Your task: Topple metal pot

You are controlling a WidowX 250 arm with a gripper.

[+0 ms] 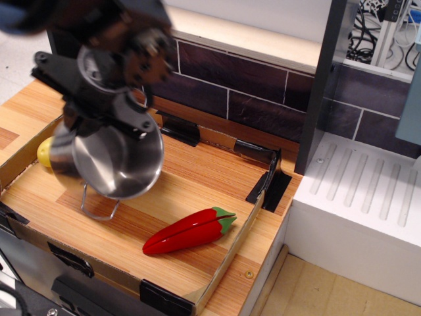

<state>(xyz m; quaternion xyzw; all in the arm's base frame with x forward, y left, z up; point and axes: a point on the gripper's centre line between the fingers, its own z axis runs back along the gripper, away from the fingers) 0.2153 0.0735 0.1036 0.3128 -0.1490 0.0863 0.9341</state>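
The shiny metal pot (115, 161) is lifted and tipped steeply, its open mouth facing the front right and its wire handle (99, 204) hanging down near the wooden tray floor. My black gripper (108, 125) is blurred with motion and is shut on the pot's upper rim, holding it above the left part of the tray. A red pepper (187, 232) lies on the tray floor to the front right of the pot, apart from it.
A yellow object (43, 153) peeks out behind the pot at the tray's left edge. The wooden tray (217, 276) has low cardboard walls with black clips. A dark tiled wall (250, 85) stands behind. A white ribbed drainer (368, 191) lies to the right.
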